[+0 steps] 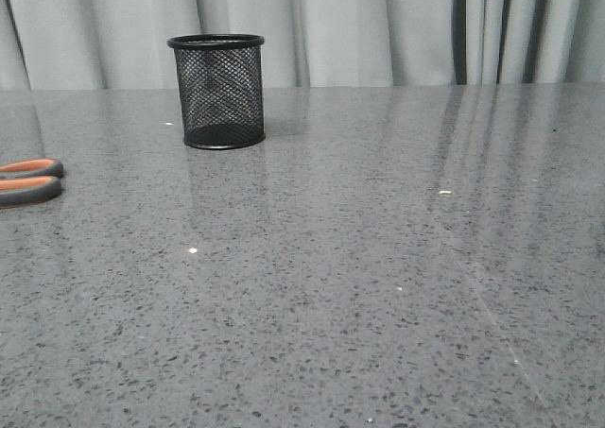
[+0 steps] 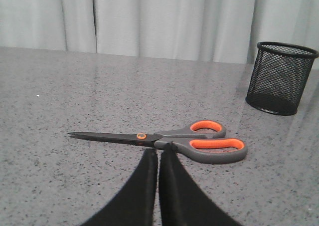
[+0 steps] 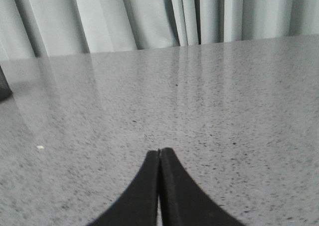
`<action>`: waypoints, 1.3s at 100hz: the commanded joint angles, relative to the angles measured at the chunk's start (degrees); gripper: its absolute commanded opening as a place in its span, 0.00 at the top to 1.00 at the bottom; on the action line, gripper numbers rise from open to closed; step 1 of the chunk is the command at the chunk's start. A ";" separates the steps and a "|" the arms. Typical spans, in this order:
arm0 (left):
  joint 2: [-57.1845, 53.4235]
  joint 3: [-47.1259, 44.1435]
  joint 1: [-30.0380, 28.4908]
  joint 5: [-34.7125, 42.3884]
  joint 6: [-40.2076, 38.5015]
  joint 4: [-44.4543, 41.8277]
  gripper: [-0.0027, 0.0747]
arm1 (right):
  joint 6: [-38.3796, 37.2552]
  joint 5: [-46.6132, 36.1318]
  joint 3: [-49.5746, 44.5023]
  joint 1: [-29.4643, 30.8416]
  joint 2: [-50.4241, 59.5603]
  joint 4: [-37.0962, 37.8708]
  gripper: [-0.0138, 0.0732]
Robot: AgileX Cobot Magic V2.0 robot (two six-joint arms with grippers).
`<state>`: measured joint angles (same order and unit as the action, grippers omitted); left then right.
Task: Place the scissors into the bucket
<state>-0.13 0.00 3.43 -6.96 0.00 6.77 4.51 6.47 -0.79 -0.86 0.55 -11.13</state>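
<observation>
Your scissors (image 2: 169,140) lie flat on the grey speckled table (image 1: 378,286), blades closed, with the dark tips pointing away from the bucket (image 2: 279,79) and the 2 orange-lined handle loops on the side nearer it. In the left wrist view you see the left gripper (image 2: 158,153) pressed closed, its 2 black fingers meeting tip to tip and holding nothing. Those tips sit just on the near side of the scissors, lined up with the stretch between the pivot screw and the handle loops; you cannot tell from this view whether they touch the scissors or stand just short of them.

In the front view you catch only the handle loops (image 1: 28,180) at the far left edge of the table, while the bucket (image 1: 217,91) stands upright farther back and apart from them, in front of the pale curtain (image 1: 378,26).

Your right gripper (image 3: 159,153) is also closed, fingers together with no gap, over bare tabletop with nothing in it. In that view only a dark sliver shows at the picture's edge, and the scissors do not appear there.
</observation>
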 commanded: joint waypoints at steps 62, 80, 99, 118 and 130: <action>6.59 19.76 -0.06 -8.23 -0.49 16.66 0.99 | 0.26 6.57 17.25 0.35 -6.16 -13.85 0.90; 23.05 38.54 -0.06 -24.08 0.00 3.90 0.99 | 0.26 16.00 31.23 0.35 -20.99 -8.48 0.90; 38.19 54.70 -0.06 -39.64 8.21 0.18 0.99 | 0.36 30.16 47.48 0.25 -38.81 -4.50 0.90; 48.76 64.00 -0.06 -49.74 9.22 0.29 0.99 | 3.96 38.72 58.31 0.25 -51.19 -3.46 0.90; 52.87 66.02 -0.06 -53.91 10.19 0.51 0.99 | 5.71 39.50 60.60 -0.52 -54.91 -4.82 0.90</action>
<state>50.75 62.96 3.43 -60.47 9.12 6.59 8.14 47.66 56.37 -0.97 -52.27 -14.77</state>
